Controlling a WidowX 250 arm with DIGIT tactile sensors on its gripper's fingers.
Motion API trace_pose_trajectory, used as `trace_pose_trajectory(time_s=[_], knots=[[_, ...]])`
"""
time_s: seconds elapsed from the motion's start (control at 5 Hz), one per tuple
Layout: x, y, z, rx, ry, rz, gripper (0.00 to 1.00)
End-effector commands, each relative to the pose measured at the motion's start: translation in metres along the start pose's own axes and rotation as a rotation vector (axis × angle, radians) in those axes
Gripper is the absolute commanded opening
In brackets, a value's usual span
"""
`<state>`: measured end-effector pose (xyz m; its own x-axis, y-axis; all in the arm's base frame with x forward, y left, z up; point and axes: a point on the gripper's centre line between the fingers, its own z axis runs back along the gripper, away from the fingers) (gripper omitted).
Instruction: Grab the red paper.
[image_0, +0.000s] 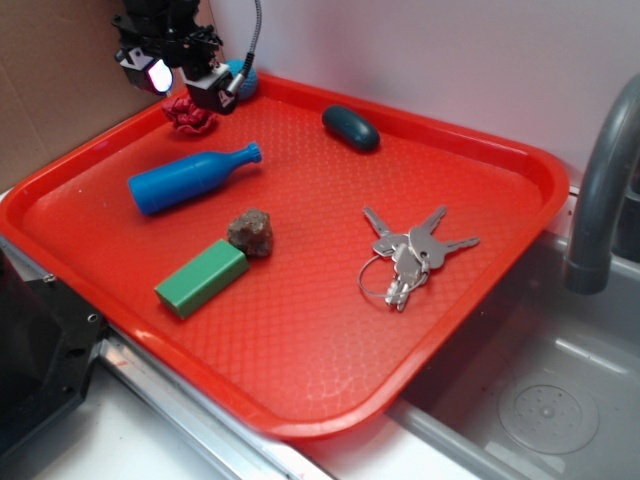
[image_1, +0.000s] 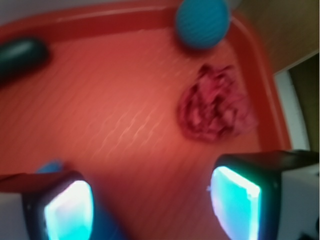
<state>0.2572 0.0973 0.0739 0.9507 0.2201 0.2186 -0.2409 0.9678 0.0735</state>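
Both fingers (image_1: 235, 200) stand wide apart in the wrist view, one at the lower left and one at the lower right, and I see nothing between them except the tray floor and part of the blue bottle. My gripper (image_1: 150, 202) holds nothing. Beyond the right finger the red paper (image_1: 215, 106) lies on the tray (image_1: 100, 125), a dark crumpled wad close to the right rim. Just past it, at the far rim, sits the teal ball (image_1: 202, 21), a little apart from the paper. At the far left edge I see a dark oval thing (image_1: 21, 55), blurred. A bit of blue shows beside the left finger.

From the exterior view, the gripper (image_0: 185, 85) hangs over the far left corner of the tray (image_0: 480, 260). The red paper (image_0: 186, 113) shows just under it, partly hidden by the fingers, and the teal ball (image_0: 243, 76) is behind it. Nearer lies a blue bottle (image_0: 190, 178) on its side, then a brown rock (image_0: 251, 231) touching a green block (image_0: 201, 278). The dark oval thing (image_0: 350, 128) rests toward the far rim, and a bunch of keys (image_0: 410, 255) is on the right part.
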Motion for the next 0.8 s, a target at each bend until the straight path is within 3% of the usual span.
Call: trace_pose_trajectory(time_s=[0.0,0.2,0.4,0.6], knots=[[0.027,0.035,0.015,0.099,-0.134,0.012,1.0],[0.022,0.041,0.005,0.241,-0.156,-0.071,1.0],[0.024,0.05,-0.015,0.148,-0.15,-0.079,1.0],[0.025,0.05,-0.04,0.117,-0.13,-0.095,1.0]])
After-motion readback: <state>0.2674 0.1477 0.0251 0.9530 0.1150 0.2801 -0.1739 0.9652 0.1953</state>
